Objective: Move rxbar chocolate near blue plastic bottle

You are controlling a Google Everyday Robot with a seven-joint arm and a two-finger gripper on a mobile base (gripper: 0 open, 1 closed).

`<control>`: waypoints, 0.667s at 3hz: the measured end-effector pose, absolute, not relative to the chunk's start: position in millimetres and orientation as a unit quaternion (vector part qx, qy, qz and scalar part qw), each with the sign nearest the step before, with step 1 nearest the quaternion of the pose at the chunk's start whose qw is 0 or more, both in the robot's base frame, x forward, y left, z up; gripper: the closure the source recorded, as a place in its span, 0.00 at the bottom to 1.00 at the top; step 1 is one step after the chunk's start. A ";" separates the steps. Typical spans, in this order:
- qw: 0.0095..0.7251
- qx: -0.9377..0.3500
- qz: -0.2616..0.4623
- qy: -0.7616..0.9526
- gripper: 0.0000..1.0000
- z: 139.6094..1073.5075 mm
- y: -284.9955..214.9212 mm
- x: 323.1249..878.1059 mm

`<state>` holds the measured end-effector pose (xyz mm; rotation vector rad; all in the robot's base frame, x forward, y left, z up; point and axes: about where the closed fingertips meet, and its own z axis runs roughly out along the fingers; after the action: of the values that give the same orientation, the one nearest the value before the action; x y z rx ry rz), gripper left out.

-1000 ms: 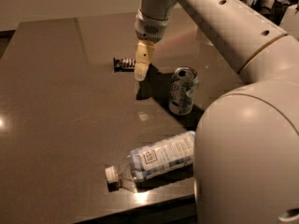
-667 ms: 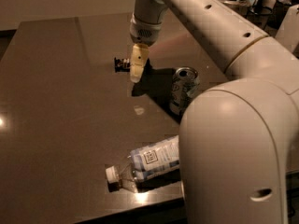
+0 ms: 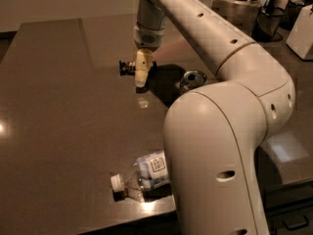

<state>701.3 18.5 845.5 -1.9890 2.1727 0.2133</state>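
The rxbar chocolate (image 3: pixel 127 67) lies flat on the dark table (image 3: pixel 58 111), toward the table's far side. Its left end and a bit of its right end show; the rest is hidden behind the gripper (image 3: pixel 141 80). The gripper points straight down at the bar's right half, its tip just in front of the bar. Contact between the two cannot be judged, nor whether the gripper is open or closed. To the right of the bar, near it, stands a drink can (image 3: pixel 191 79). Well apart from the bar, at the table's near edge, the blue plastic bottle (image 3: pixel 146 173) lies on its side, white cap pointing left, its base hidden behind the robot arm (image 3: pixel 220 146).
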 end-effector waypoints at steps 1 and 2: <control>0.090 -0.668 0.072 0.735 0.25 838.9 15.3 707.9; 0.093 -0.670 0.073 0.733 0.55 841.4 13.9 707.0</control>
<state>707.0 13.9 841.4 -1.9878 2.1748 0.2170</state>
